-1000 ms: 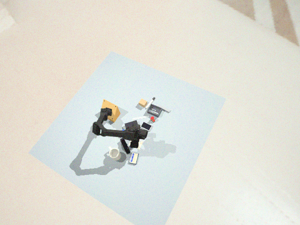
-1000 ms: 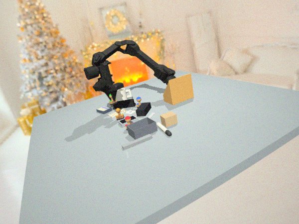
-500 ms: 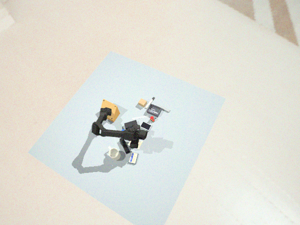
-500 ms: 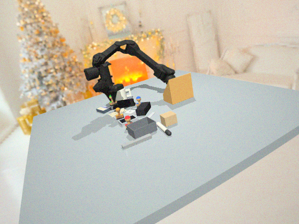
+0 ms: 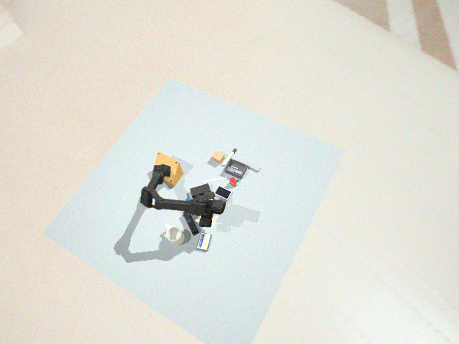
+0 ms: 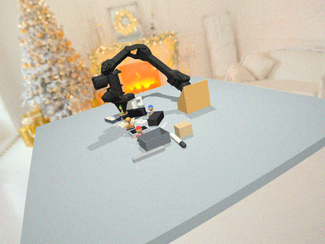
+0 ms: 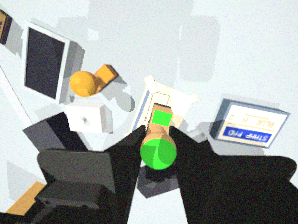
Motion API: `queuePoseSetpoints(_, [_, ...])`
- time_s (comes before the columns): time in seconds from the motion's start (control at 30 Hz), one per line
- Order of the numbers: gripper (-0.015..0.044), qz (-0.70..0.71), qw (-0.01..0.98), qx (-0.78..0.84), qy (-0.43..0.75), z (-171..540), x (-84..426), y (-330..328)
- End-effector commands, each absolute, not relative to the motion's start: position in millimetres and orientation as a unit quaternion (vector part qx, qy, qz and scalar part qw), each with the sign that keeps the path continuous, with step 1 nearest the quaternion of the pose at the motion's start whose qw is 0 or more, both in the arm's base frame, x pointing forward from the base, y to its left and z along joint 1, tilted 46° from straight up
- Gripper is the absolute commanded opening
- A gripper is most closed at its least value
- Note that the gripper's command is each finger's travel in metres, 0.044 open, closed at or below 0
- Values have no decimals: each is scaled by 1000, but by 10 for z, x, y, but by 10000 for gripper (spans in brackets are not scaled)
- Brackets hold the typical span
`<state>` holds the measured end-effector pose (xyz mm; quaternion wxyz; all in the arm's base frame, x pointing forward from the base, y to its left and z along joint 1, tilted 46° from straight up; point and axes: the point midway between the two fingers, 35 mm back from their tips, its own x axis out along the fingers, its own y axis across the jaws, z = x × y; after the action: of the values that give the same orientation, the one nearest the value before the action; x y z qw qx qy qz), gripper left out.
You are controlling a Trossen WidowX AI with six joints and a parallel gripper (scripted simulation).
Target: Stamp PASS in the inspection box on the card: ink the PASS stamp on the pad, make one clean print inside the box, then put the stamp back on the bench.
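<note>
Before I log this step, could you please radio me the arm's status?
Gripper shut on green-topped stamp. Stamp over the card. Orange-topped stamp stands near the card.

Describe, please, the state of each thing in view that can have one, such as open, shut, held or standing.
Gripper: shut on the green-topped stamp.
Green-topped stamp: held, over the card.
Orange-topped stamp: free of the gripper.
Ink pad: open, dark surface exposed.
Grey bin: open-topped.
Marker: lying down, dark end on.
Mug: upright.
</note>
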<state>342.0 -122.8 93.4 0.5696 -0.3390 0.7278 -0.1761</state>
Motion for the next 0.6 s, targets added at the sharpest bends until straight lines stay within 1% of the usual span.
queuePoseSetpoints(0.0, [0, -176, 567, -342, 728, 913, 3412, -1244])
queuePoseSetpoints(0.57, [0, -176, 568, -342, 728, 835, 3400, -1324])
